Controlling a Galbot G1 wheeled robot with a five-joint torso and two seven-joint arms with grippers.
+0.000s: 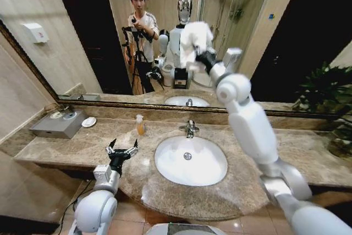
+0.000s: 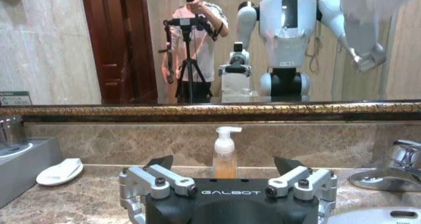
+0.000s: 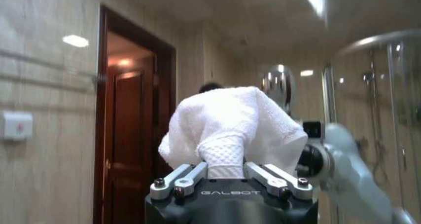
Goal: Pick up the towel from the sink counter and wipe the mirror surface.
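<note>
right gripper point(image 3: 227, 177) pinched the towel point(image 1: 196, 38) bunched, up against the mirror point(image 1: 82, 37) to wipe | left gripper point(image 1: 122, 149) spread, idle near sink counter point(image 1: 82, 147) front edge

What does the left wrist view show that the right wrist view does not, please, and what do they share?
The left wrist view alone shows the left gripper, open above the sink counter, with a soap bottle, a soap dish and the tap. The right wrist view alone shows the right gripper shut on the towel, raised at the glass. Both face the mirror and catch a dark wooden door reflected in it.
</note>
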